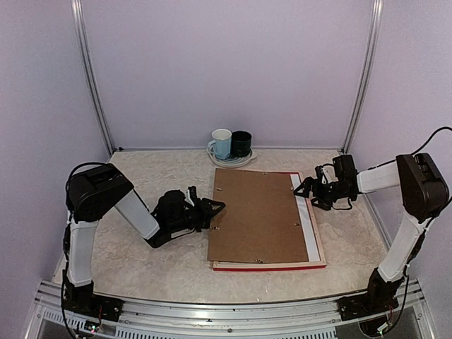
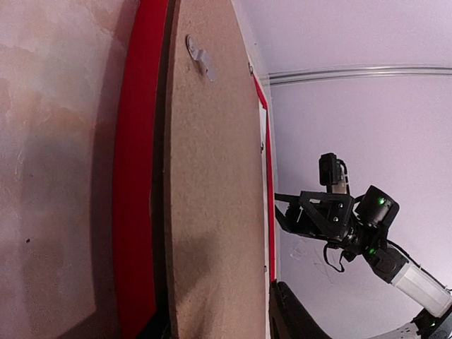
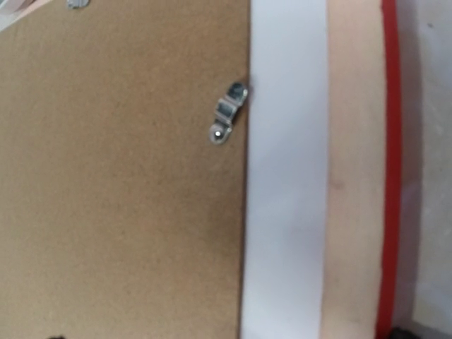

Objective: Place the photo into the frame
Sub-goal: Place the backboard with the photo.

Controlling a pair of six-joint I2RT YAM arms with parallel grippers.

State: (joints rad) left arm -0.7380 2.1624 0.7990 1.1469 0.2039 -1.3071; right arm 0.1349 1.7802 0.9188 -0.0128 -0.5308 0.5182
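The left gripper (image 1: 215, 207) lies low at the left edge of the flat brown fibreboard backing board (image 1: 258, 215), its jaws partway spread. In the left wrist view, one of its dark fingers (image 2: 293, 314) shows beside that edge, and whether it touches cannot be told. The right gripper (image 1: 307, 192) hovers over the opposite, right side, jaws spread wide with nothing between them.

The board lies on the large thin rectangular frame (image 1: 268, 268), which is red at its outer edge and pale wood on its back. It rests face down on the marbled beige table (image 1: 141, 268), right of centre. Between board and pale wood runs a white strip (image 3: 286, 176) — whether this is the photo's plain back cannot be told. A small metal clip (image 3: 227, 121) sits at the board's right edge.

Behind the frame, a pale blue mug (image 1: 222, 143) and a dark green mug (image 1: 241, 143) stand side by side on a white plate (image 1: 248, 159).
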